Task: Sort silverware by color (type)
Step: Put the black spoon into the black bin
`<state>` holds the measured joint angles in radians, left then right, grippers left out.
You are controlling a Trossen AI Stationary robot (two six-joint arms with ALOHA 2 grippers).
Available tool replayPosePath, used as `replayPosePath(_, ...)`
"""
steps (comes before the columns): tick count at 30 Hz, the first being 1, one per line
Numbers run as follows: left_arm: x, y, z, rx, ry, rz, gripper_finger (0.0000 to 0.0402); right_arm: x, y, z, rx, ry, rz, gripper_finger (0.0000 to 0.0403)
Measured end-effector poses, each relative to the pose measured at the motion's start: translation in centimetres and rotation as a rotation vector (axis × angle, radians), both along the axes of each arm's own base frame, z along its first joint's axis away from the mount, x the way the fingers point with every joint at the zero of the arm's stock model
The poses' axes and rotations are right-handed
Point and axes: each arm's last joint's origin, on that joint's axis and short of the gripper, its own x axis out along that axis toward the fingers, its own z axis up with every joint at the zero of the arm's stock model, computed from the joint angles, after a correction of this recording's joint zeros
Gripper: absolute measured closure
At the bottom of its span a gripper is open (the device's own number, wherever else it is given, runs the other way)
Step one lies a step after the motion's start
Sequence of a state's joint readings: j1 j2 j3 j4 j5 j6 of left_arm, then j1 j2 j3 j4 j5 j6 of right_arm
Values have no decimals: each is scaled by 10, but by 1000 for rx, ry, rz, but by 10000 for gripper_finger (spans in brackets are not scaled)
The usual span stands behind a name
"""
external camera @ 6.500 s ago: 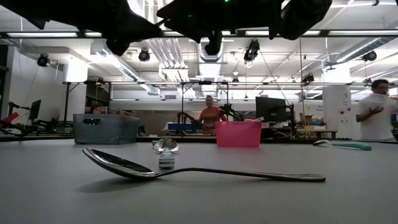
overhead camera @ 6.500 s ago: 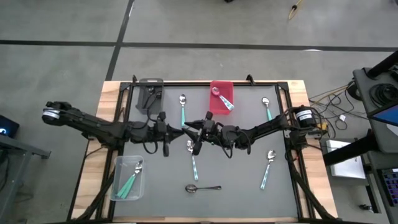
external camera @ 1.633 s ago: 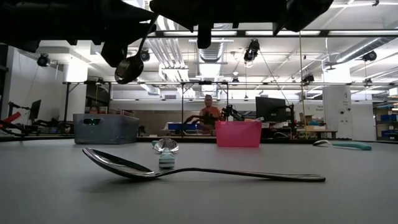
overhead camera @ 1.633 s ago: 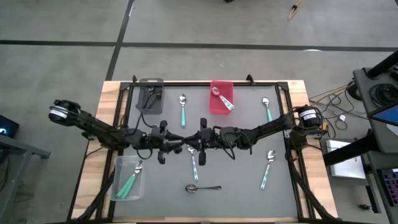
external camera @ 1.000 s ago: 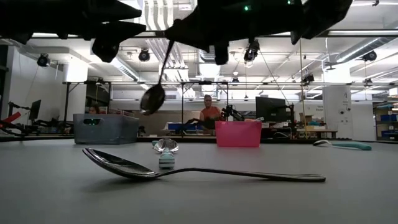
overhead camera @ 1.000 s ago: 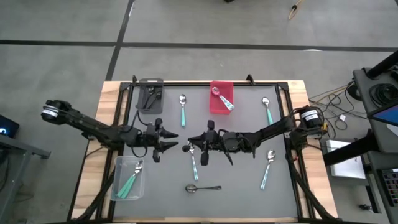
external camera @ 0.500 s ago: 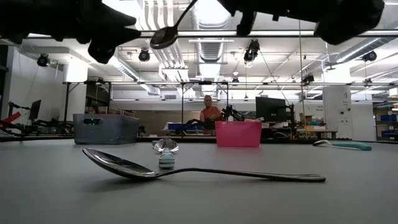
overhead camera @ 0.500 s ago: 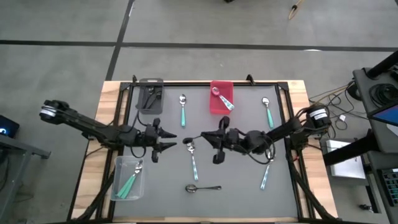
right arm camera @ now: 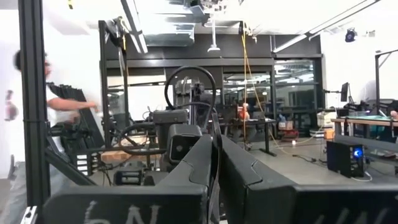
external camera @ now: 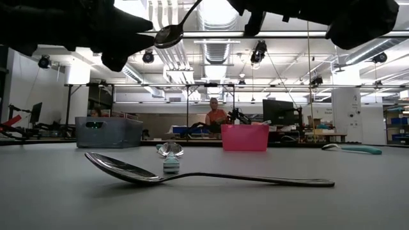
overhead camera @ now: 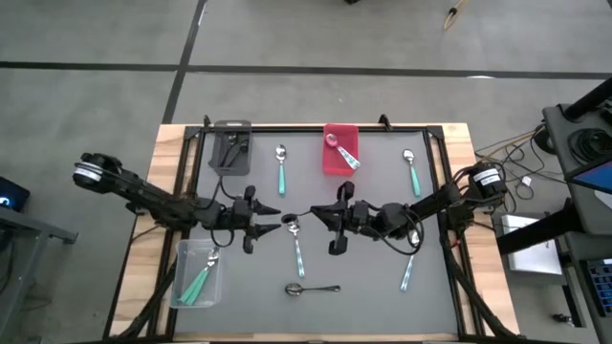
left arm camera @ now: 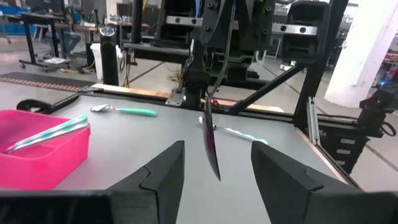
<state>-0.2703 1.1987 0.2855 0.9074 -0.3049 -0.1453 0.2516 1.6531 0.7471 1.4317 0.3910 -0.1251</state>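
— Looking from above, where do the two grippers meet?
— Just off the table's centre. The left gripper (overhead camera: 271,222) sits on the 9 o'clock side, the right gripper (overhead camera: 318,212) on the 3 o'clock side, tips facing each other.
— Who has the black spoon (left arm camera: 211,144)?
— The right gripper. Its fingers (right arm camera: 202,160) are pressed together on the thin handle, and the spoon is in the air, bowl pointing toward 9 o'clock.
— And the left one?
— Partly open. From its wrist the spoon hangs between its fingers (left arm camera: 166,169) without touching either.
— The rest of the silverware?
— A second black spoon (overhead camera: 313,288) lies flat at 6 o'clock. One teal-handled spoon (overhead camera: 297,245) lies just below centre, another spoon (overhead camera: 281,167) toward 12, a third (overhead camera: 411,168) at 2.
— The bins?
— The grey bin (overhead camera: 230,129) is at 11 o'clock and the red bin (overhead camera: 330,162) at 12. The clear bin (overhead camera: 186,250), at 8, holds teal handles
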Motion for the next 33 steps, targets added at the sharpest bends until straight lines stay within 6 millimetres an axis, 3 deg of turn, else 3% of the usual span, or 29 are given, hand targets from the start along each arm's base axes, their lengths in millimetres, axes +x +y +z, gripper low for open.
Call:
replayPosePath(6,10,-2,-10,4,-32,4,213,0,0,0,-2,0,0,394)
replayPosePath(13,28,-4,-21,28,5,87,219,0,0,0,-5,-1,-1,394)
replayPosePath(17,35,-6,-22,39,8,95,260,0,0,0,-6,1,-2,394)
replayPosePath(24,37,-6,-19,31,-7,95,387,1,0,-1,-18,10,0,394)
replayPosePath(33,35,-5,-19,6,28,105,399,4,1,-8,45,87,18,374)
